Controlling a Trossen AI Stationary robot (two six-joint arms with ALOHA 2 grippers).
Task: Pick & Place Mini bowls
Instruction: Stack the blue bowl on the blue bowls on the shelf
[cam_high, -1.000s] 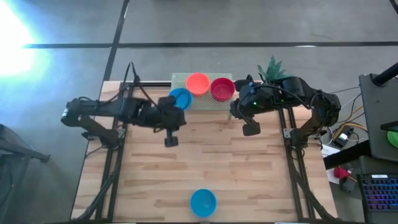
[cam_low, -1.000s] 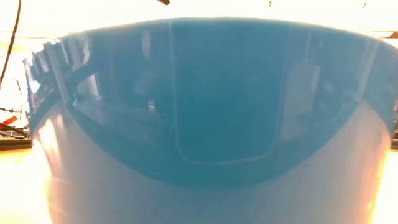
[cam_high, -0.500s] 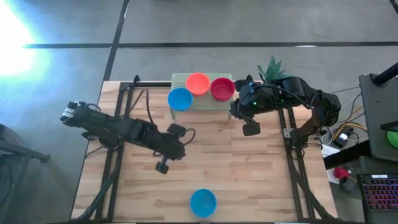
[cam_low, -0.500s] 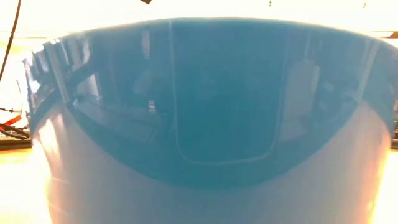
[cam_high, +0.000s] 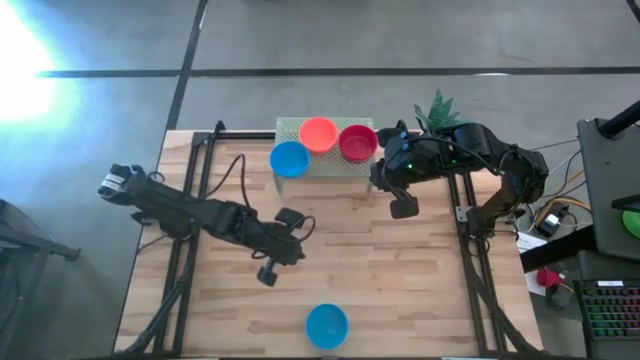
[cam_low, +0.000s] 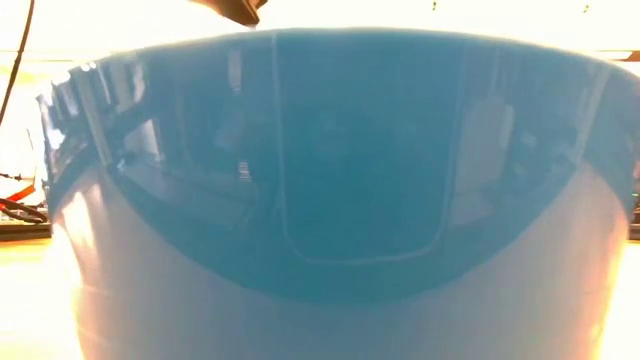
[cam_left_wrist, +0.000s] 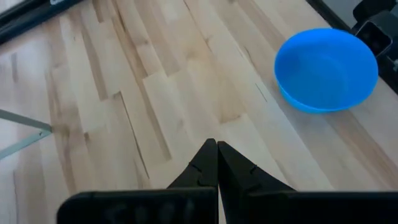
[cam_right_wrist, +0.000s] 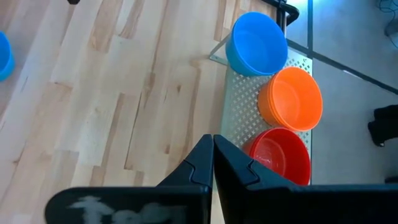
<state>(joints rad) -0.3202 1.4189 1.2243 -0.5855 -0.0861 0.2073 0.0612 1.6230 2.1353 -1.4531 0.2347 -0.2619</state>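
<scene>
A blue mini bowl stands upright on the table near its near edge; it fills the low view and shows in the left wrist view. My left gripper is shut and empty, above the table, to the left of and a little farther back than this bowl. A blue, an orange and a red mini bowl stand on a perforated tray at the far edge. My right gripper is shut and empty, just right of the tray.
A green plant stands at the far right, behind my right arm. Metal frame bars run along the table's left and right sides. Bare wood lies between the tray and the near blue bowl.
My left gripper has gone from beside the blue bowl at the tray toward the table's near edge and down, toward the near blue bowl. The three bowls stay on the tray.
</scene>
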